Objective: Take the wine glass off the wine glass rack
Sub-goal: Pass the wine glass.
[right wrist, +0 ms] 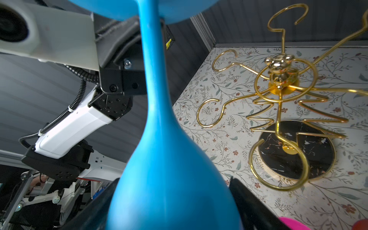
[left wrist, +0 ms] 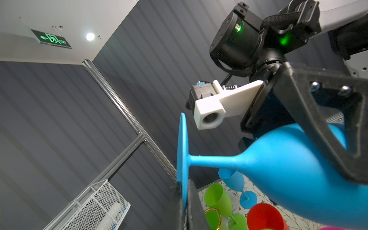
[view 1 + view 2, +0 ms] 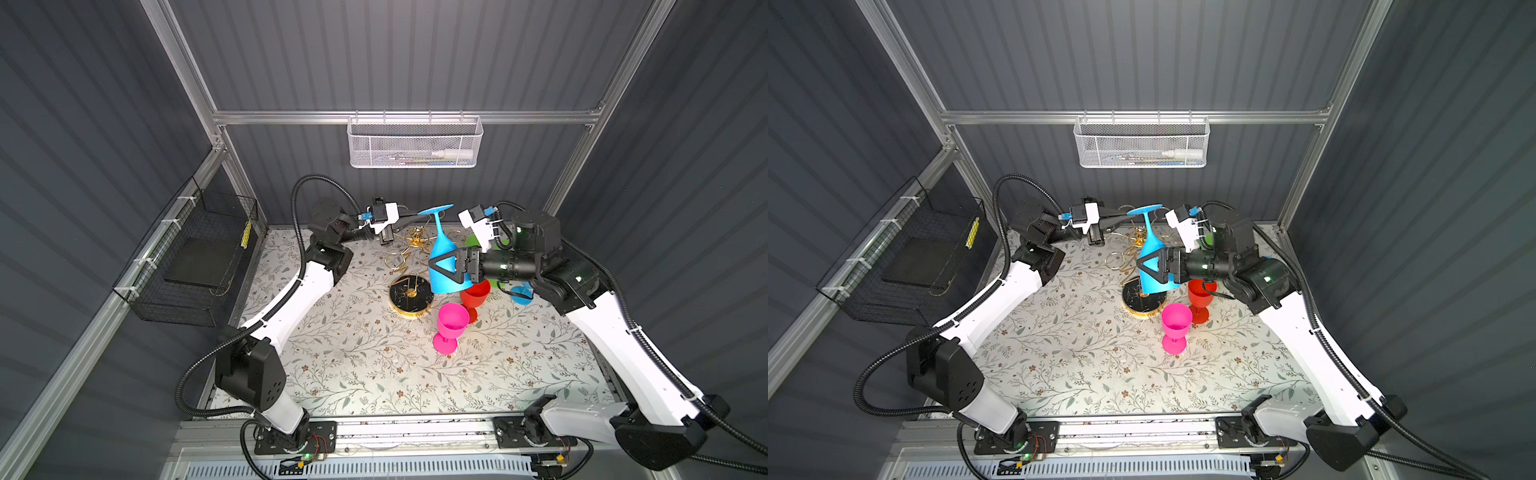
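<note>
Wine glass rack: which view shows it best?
Right wrist: the wine glass rack shows arms, post and base clearly. In both top views it sits partly behind the blue glass. Left wrist catches only a gold ring.

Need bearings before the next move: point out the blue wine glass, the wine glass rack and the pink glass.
blue wine glass (image 3: 448, 285), in a top view, lower part of the bowl.
wine glass rack (image 3: 402, 303), in a top view, black base.
pink glass (image 3: 453, 319), in a top view, inside the bowl.
</note>
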